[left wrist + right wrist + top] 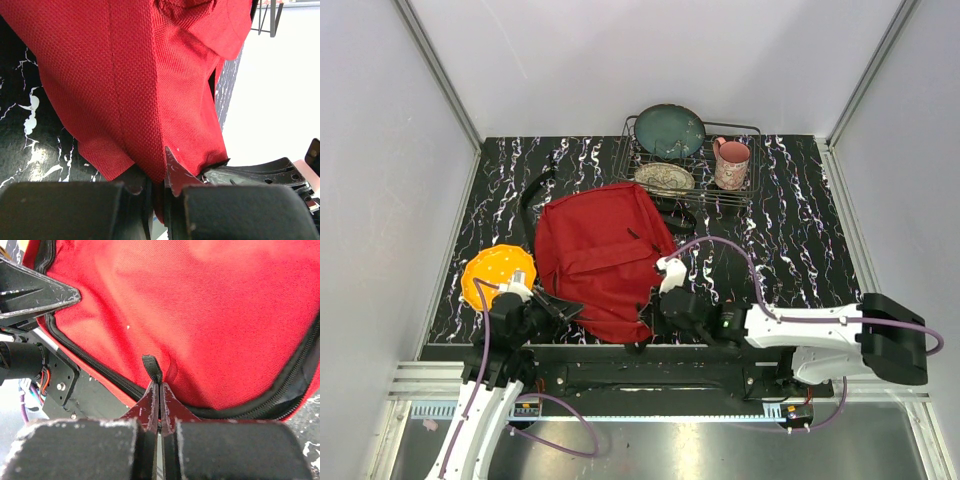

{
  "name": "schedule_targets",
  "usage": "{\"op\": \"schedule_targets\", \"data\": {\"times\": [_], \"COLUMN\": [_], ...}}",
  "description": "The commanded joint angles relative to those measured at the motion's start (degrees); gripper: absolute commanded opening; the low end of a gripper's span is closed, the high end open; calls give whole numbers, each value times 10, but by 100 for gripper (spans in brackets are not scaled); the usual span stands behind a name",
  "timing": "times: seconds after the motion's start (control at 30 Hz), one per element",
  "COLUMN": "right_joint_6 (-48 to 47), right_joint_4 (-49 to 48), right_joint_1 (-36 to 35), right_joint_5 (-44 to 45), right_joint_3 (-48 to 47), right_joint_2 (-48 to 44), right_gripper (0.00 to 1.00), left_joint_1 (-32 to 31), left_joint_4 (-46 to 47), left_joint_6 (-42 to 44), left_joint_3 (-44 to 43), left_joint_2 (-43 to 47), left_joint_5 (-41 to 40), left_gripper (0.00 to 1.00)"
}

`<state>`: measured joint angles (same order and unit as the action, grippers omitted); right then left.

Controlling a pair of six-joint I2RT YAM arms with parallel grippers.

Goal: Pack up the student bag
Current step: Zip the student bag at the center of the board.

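Note:
The student bag, a red backpack with black zipper trim, lies flat in the middle of the table. At the bag's near left corner, my left gripper is shut on a fold of the red fabric; in the left wrist view that fold runs down between the fingers of this gripper. At the bag's near right edge, my right gripper is shut on a black zipper pull tab. In the right wrist view the tips of the right gripper pinch the tab just above the black zipper line.
An orange round lid-like thing lies left of the bag, beside my left arm. At the back stands a wire dish rack holding a teal plate, a patterned plate and a pink mug. A black strap curls behind the bag.

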<state>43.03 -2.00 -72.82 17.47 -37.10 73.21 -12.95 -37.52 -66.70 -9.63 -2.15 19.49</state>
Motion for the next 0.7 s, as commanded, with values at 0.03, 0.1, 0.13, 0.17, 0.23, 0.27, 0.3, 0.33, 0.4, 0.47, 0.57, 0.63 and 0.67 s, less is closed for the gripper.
{"op": "schedule_targets", "data": {"times": [0.03, 0.1, 0.13, 0.17, 0.23, 0.27, 0.3, 0.33, 0.4, 0.47, 0.57, 0.63, 0.67], "right_joint_6": [11, 16, 21, 24, 29, 29, 27, 25, 25, 22, 19, 17, 15], "right_joint_4": [17, 47, 53, 63, 74, 83, 84, 87, 94, 94, 92, 92, 86], "right_joint_1": [1, 7, 12, 14, 28, 30, 41, 46, 58, 74, 91, 99, 101], "right_joint_5": [98, 111, 122, 125, 135, 138, 139, 138, 142, 138, 139, 139, 137], "right_joint_3": [30, 41, 44, 51, 59, 62, 64, 67, 71, 74, 75, 73, 72], "right_joint_2": [-53, -73, -80, -88, -109, -116, -129, -133, -143, -147, -144, -136, -134], "right_gripper": [0, 0, 0, 0, 0, 0, 0, 0, 0, 0, 0, 0, 0], "left_joint_1": [2, 2, 2, 2, 2, 2, 2, 3, 3, 3, 3, 2, 2], "left_joint_4": [25, 25, 26, 23, 22, 18, 16, 15, 10, 9, 5, 2, 2], "left_joint_6": [8, 9, 10, 10, 11, 12, 13, 14, 18, 21, 29, 48, 60], "left_joint_3": [-13, -17, -19, -21, -24, -28, -30, -32, -38, -45, -56, -66, -81], "left_joint_2": [-14, -17, -20, -21, -22, -23, -24, -27, -30, -36, -45, -56, -62], "left_joint_5": [-18, -22, -24, -27, -31, -37, -38, -38, -45, -46, -52, -56, -58], "left_gripper": [0, 0, 0, 0, 0, 0, 0, 0, 0, 0, 0, 0, 9]}}
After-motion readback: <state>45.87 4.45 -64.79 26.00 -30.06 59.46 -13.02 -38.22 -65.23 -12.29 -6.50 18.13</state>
